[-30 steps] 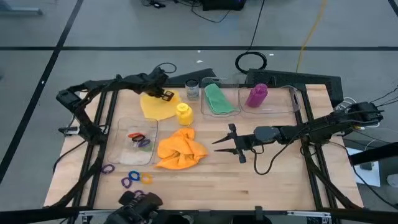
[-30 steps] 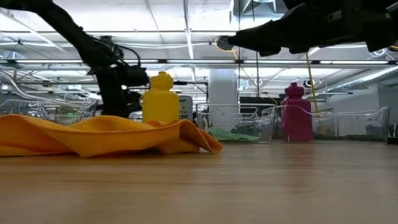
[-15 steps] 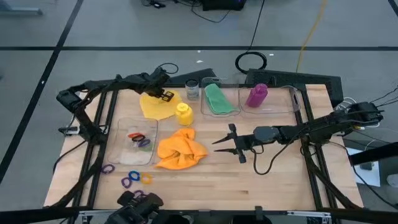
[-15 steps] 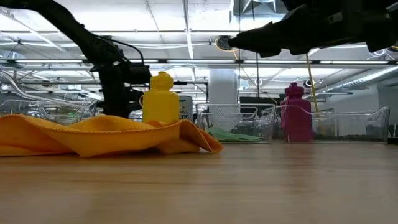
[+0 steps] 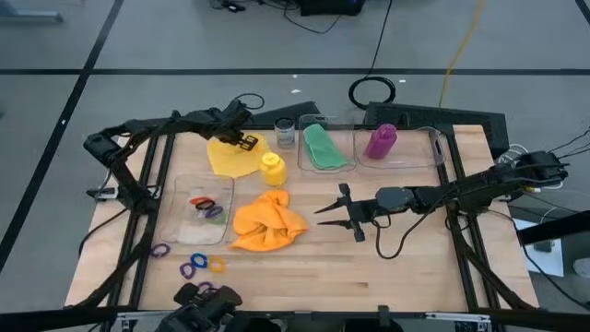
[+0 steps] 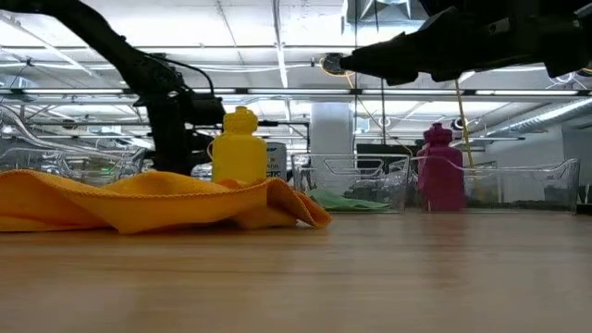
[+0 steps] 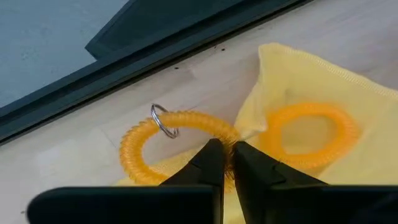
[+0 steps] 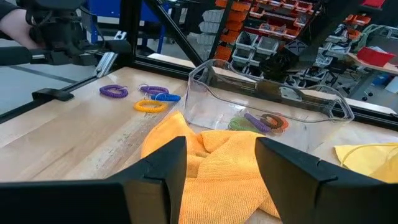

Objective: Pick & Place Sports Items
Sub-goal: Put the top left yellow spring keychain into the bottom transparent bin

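At the far left, a yellow cloth (image 5: 230, 159) lies flat on the table. Two yellow coiled rings lie at its far edge: one (image 7: 146, 146) with a metal key ring, partly on bare wood, and the other (image 7: 308, 134) on the cloth. My left gripper (image 7: 227, 152) points steeply down, shut on the first ring. A yellow bottle (image 5: 271, 168) stands upright beside an orange cloth (image 5: 267, 221), which is heaped on the table. My right gripper (image 5: 324, 216) hovers open and level to the right of the orange cloth, holding nothing. My left gripper pinches the yellow coiled ring between its two fingertips, at the stretch of coil (image 7: 222, 132) that meets the cloth's edge. The fingers come from above, slanting down. The ring lies on the table and cloth. Whether cloth is caught too, I cannot tell.
A clear box (image 5: 205, 210) at the left holds some rings. Loose rings (image 5: 194, 267) lie near the front left. At the back stand a glass jar (image 5: 285, 134), a box with a green cloth (image 5: 323, 146) and a box with a purple bottle (image 5: 381, 141).
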Tool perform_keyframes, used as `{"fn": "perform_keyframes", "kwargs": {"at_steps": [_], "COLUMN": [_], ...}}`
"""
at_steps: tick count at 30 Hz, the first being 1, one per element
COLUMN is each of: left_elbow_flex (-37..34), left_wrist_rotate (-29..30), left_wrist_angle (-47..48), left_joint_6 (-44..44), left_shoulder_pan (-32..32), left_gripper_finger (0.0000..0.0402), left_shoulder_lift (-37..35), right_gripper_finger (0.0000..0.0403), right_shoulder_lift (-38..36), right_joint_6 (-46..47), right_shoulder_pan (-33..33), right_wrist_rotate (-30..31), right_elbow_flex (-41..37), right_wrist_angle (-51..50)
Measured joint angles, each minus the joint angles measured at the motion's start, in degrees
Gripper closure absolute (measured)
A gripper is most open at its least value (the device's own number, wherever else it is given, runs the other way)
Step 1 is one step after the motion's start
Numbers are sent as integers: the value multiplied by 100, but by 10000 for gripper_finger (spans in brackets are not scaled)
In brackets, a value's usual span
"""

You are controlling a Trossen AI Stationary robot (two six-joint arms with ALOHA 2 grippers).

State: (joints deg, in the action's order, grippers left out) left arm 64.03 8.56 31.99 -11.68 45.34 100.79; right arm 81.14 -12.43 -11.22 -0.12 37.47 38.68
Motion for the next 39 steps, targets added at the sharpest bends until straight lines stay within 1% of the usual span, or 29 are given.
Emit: {"fn": "perform_keyframes", "kwargs": {"at_steps": [3, 8, 10, 12, 16, 17, 21, 25, 39], "left_elbow_flex": [0, 0, 0, 0, 0, 1, 2, 2, 2], "left_wrist_rotate": [-2, -2, -2, -2, 2, 1, 6, 7, -6], "left_wrist_angle": [0, 2, 2, 9, 97, 112, 140, 145, 153], "left_joint_6": [-2, -23, -66, -68, -61, -61, -61, -31, 17], "left_shoulder_pan": [0, 0, 0, 0, 9, 18, 78, 105, 107], "left_gripper_finger": [385, 354, 348, 353, 392, 395, 386, 395, 394], "left_shoulder_lift": [0, 0, 0, 0, 0, 0, 0, 0, 0], "right_gripper_finger": [268, 268, 268, 268, 268, 268, 268, 268, 268], "right_shoulder_lift": [0, 0, 0, 0, 0, 0, 0, 0, 0], "right_joint_6": [0, 1, 2, 2, 1, 2, 2, 0, 2], "right_shoulder_pan": [-1, -2, -2, -1, -2, -1, -1, -2, 0], "right_wrist_rotate": [0, 0, 0, 0, 0, 0, 0, 0, 0], "right_elbow_flex": [0, 0, 0, 0, 0, 0, 0, 0, 0], "right_wrist_angle": [0, 1, 0, 0, 2, 2, 2, 2, 2]}}
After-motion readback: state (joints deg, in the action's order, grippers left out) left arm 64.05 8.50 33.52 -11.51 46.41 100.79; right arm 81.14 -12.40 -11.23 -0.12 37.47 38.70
